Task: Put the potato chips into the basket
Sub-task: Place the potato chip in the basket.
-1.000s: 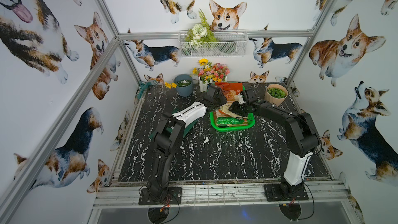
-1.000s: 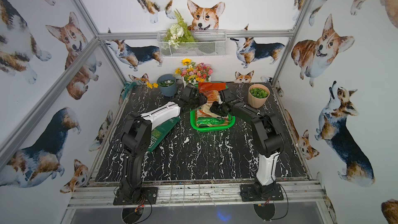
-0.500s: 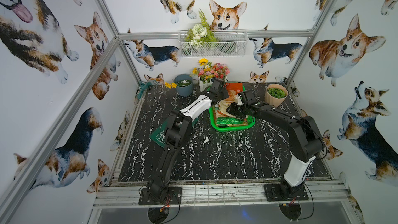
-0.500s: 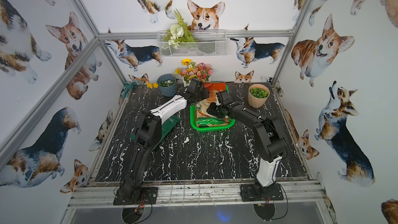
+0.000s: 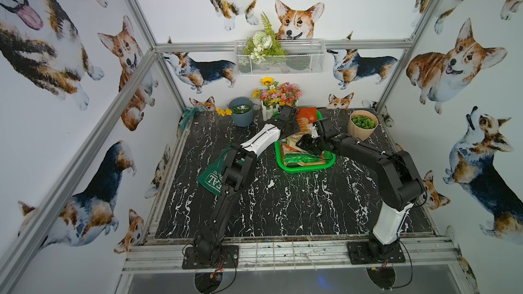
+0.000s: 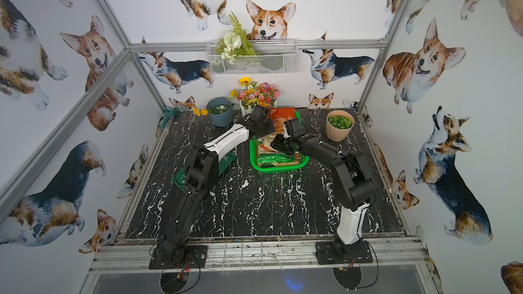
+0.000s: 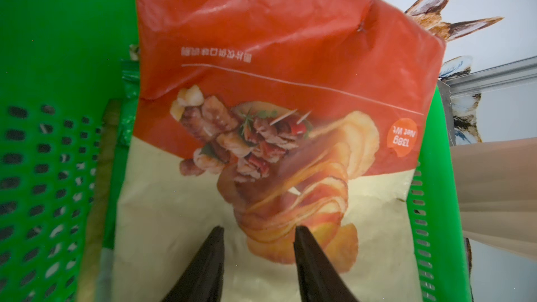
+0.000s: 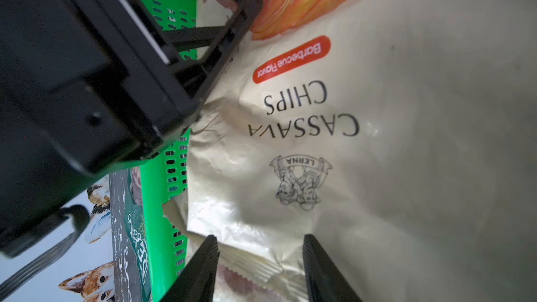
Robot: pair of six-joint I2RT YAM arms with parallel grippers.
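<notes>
Black marble desk (image 5: 283,207): one green mesh plastic basket (image 5: 305,168) holds three visible crisp bags (image 5: 302,158); one dark green bag (image 5: 210,178) lies outside; left tool (image 7: 257,230) and right tool (image 8: 260,239) parted, empty.

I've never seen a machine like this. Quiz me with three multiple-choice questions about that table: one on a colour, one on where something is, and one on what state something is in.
1. What colour is the basket that holds chip bags?
A) white B) blue C) bright green

2. Where does the dark green bag lie?
A) inside the basket B) on the table, outside the basket C) on the floor

3. How does the left gripper stand over the orange-and-cream bag?
A) fingers apart B) shut tight C) clamped on a spoon

Answers:
1 C: its perforated walls are green in every view.
2 B: it lies flat on the black marble, apart from the basket.
3 A: the left wrist view shows a clear gap between the two fingers.
</notes>
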